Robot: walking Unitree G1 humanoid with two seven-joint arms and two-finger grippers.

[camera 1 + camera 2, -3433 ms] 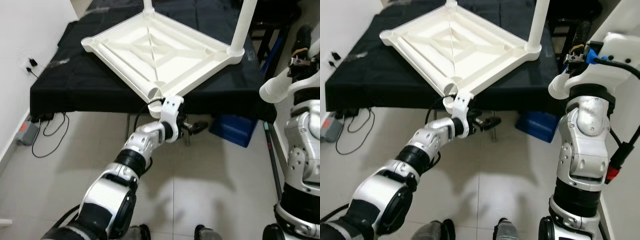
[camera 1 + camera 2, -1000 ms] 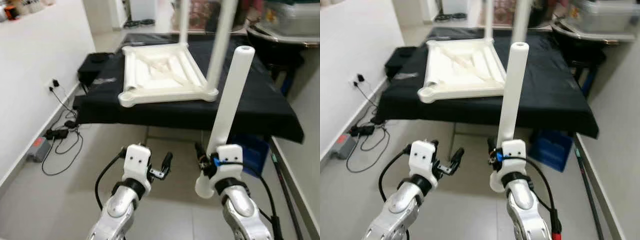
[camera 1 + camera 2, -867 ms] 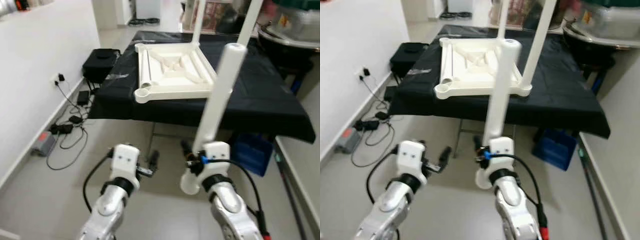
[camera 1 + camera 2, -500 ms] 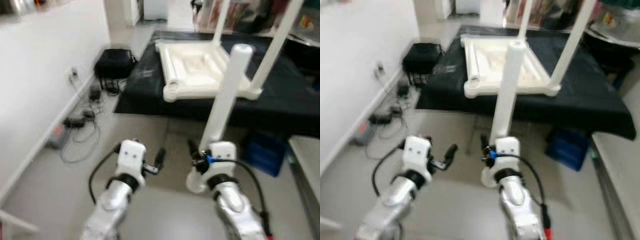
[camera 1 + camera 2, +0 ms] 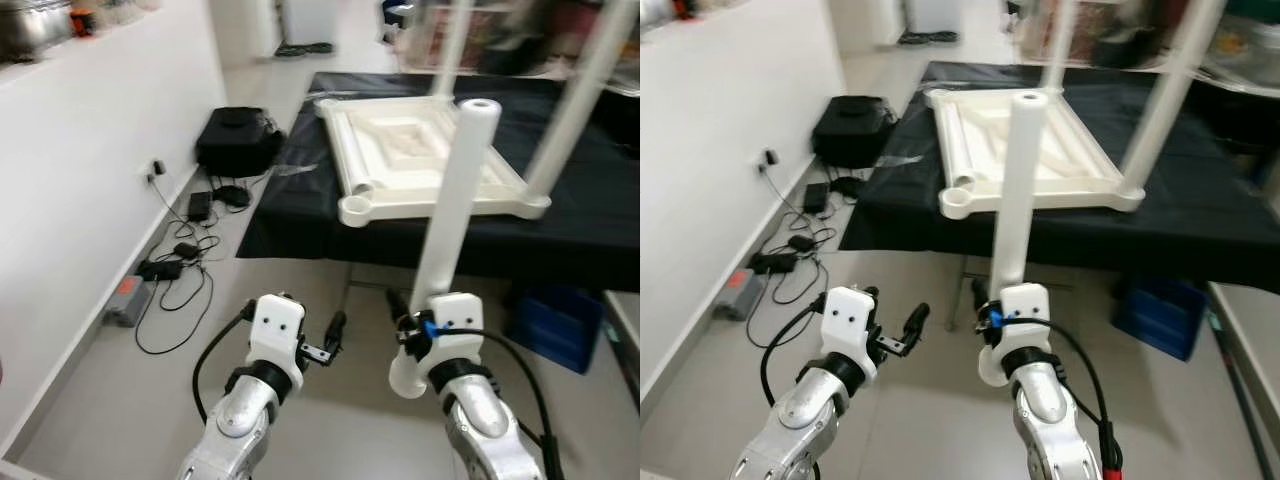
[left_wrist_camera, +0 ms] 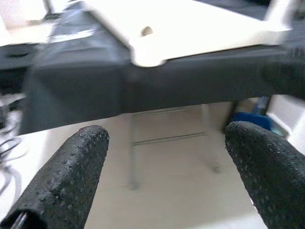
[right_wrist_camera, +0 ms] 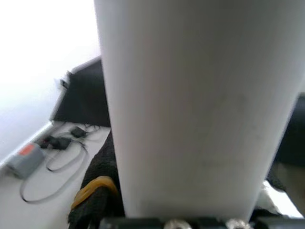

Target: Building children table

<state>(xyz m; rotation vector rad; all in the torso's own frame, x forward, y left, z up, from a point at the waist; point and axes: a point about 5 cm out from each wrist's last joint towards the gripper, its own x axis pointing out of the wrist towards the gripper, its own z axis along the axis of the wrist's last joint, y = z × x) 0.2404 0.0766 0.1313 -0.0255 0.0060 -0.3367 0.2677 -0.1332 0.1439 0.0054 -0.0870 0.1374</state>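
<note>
My right gripper [image 5: 425,335] stays clamped on the white table leg [image 5: 452,200], held nearly upright over the floor, short of the bench. My left gripper [image 5: 330,340] is empty, fingers [image 6: 81,167] spread. View has swung since a second ago: the upturned tabletop [image 5: 420,160] on the black bench [image 5: 300,215] now sits ahead, its empty corner socket [image 5: 357,209] at the bench's near edge. Leg looks ready for that socket.
</note>
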